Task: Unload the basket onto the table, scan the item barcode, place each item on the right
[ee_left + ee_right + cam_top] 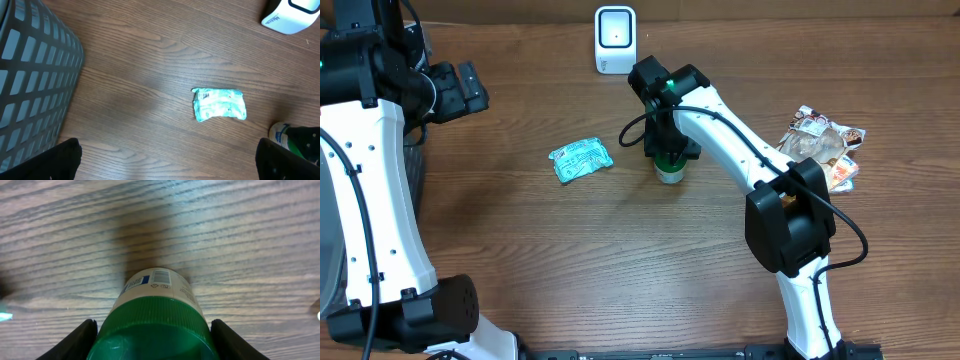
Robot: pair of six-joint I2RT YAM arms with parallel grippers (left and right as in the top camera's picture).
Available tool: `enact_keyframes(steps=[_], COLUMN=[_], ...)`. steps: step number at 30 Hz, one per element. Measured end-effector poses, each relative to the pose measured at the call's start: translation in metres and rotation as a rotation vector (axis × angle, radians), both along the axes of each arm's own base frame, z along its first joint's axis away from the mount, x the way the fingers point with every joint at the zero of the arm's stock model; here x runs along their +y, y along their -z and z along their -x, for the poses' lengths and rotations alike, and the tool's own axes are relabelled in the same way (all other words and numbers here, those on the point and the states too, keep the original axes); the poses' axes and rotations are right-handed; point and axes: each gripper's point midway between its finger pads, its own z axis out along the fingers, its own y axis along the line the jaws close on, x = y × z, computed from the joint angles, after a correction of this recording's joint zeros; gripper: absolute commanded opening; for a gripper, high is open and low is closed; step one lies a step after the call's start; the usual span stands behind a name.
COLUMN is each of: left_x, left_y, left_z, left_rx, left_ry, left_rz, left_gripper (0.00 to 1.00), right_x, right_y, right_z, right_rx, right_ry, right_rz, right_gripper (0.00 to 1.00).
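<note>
Green-capped white plastic bottle (155,325), barcode label visible on its side, stands upright on the wooden tabletop (240,225) between the right fingers (75,342); they grip the cap. Left fingers (65,160) spread wide, holding nothing, above a crumpled teal packet (219,104).

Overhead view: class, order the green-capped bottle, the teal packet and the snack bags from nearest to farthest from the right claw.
1. Green-capped bottle, between the right claw fingers.
2. Teal packet, left of the claw.
3. Snack bags, far right side.
</note>
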Motion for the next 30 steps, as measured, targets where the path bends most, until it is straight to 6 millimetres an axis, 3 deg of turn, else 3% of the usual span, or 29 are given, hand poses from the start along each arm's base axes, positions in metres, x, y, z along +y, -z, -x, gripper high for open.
enact_keyframes(steps=[6,11,22,30], left_x=[0.0,0.0,0.0,0.0], left_y=[0.0,0.0,0.0,0.0], left_z=[0.0,0.0,0.0,0.0], left_rx=[0.0,0.0,0.0,0.0], left_ry=[0.0,0.0,0.0,0.0], left_rz=[0.0,0.0,0.0,0.0], left_gripper=[0.99,1.0,1.0,1.0], right_x=[0.011,0.033,0.044,0.042], right_y=[-0.02,-0.032,-0.033,-0.027], right_z=[-0.015,-0.013,-0.006,-0.001], right_rx=[-0.055,-0.057,-0.076,-0.07], right_ry=[-0.21,-0.543,-1.222,-1.496], right_rz=[-0.022,-0.101,-0.08,-0.044], right_gripper=[0.38,0.31,0.27,0.32])
